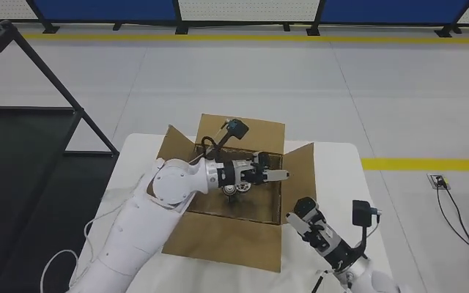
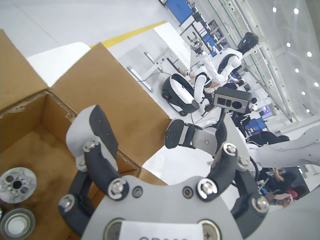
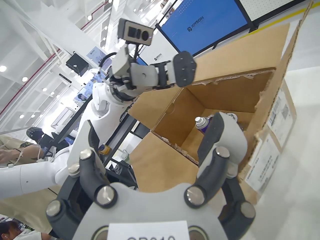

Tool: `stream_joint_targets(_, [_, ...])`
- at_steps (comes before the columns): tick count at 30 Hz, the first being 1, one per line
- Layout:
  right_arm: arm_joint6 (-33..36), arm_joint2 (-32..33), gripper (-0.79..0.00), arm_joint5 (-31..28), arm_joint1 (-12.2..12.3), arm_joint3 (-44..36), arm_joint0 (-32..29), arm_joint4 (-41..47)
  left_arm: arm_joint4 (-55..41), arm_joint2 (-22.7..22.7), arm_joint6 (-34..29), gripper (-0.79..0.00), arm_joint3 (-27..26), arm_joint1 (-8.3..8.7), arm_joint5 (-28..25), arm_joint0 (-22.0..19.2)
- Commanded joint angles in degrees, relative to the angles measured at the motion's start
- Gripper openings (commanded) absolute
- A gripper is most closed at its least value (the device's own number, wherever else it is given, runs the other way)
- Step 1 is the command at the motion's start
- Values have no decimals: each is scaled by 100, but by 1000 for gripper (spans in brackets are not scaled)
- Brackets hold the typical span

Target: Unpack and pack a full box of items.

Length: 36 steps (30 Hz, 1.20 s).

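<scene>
The box (image 1: 223,245), cans (image 2: 17,184) inside, sits mid-surface (image 1: 337,168), left jaws open above it and right jaws open near its right flap, which a careless reach-in might snag, dragging the box askew.

The left tool (image 1: 283,176) and right tool (image 1: 300,212) gape.

Under the left gripper (image 1: 282,176), part of the inside of the box (image 1: 242,124) is covered from above. Beside its finger, in its wrist view, metal cans (image 2: 16,224) run off the picture's edge. A spray can (image 3: 201,123) stands half hidden behind one finger of the right gripper (image 3: 155,131).
</scene>
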Motion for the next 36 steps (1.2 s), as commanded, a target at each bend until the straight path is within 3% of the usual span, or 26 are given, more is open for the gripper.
stream_joint_targets(1, [31, 49, 0, 133, 6, 55, 33, 20, 132, -426, 22, 0, -381, 119, 28, 362])
stream_joint_targets(7, [139, 153, 0, 441, 28, 195, 84, 40, 455, -1606, 317, 0, -1579, 397, 86, 1488])
stream_joint_targets(13, [237, 212, 0, 1018, 37, 232, 56, 90, 439, -2551, 951, 0, -2480, 540, -280, 2674])
stream_joint_targets(26, [189, 196, 0, 1065, 35, 230, 72, 36, 436, -2591, 1001, 0, -2519, 545, -296, 2746])
stream_joint_targets(36, [378, -307, 0, 1862, 33, 443, 472, -1155, 451, -3001, 1672, 0, -2578, 592, -97, 3220])
